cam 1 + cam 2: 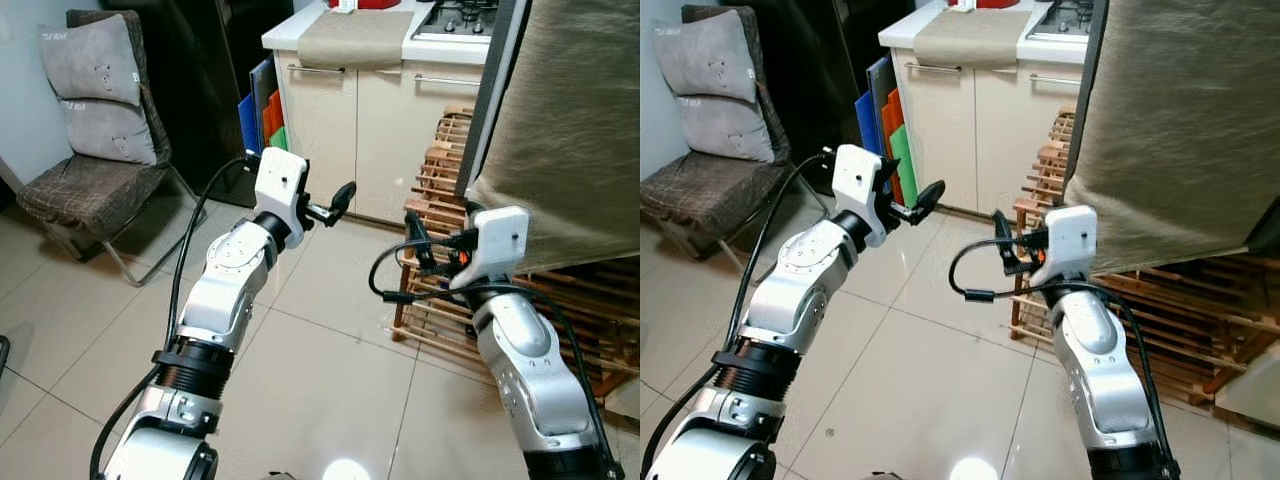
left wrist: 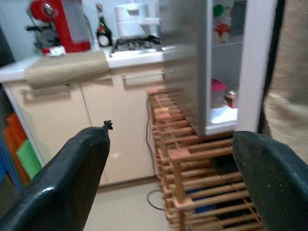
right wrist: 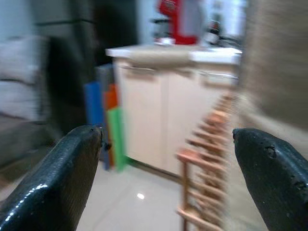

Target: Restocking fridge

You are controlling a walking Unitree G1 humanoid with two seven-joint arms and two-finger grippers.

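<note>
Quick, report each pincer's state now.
Left pincer: open, holding nothing, raised over the floor.
Right pincer: open, holding nothing, beside the wooden rack.

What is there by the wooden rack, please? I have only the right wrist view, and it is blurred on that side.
Observer: An open fridge. The left wrist view looks in at a white shelf with a small red and silver item on it.
Operator: Thank you. Is the left gripper carrying anything?
Observer: No, the left gripper is open and empty, held up towards the cabinets.
Operator: And what is on the counter nearest the fridge?
Observer: A gas hob, set into the white counter.
</note>
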